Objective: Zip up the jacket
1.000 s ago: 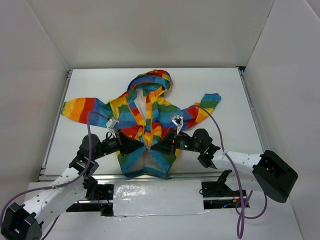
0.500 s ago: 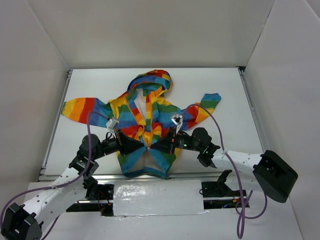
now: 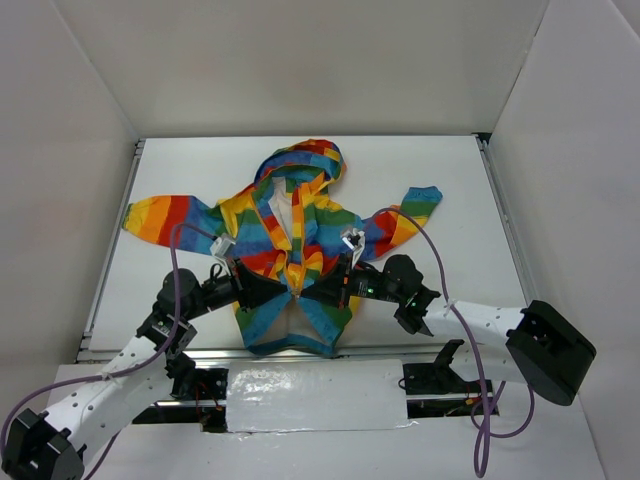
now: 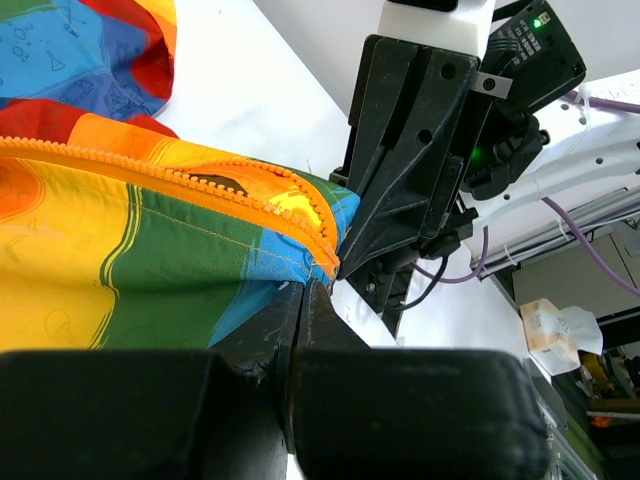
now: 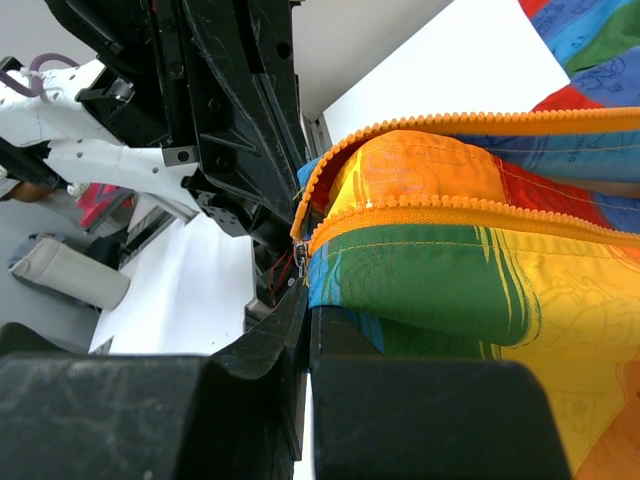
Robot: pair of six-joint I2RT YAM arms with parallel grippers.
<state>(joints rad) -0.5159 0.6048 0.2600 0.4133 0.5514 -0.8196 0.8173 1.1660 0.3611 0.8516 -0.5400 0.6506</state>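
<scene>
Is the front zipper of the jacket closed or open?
Open. The jacket has its front edges apart in the top view; the right wrist view shows orange zipper halves unjoined.

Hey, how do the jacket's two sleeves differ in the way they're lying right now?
On the jacket, the left sleeve stretches almost straight sideways, while the right sleeve angles up toward the far edge and looks shorter. The left sleeve ends in orange and yellow, the right sleeve in blue-green. Both are rainbow-striped and lie flat on the white table.
</scene>
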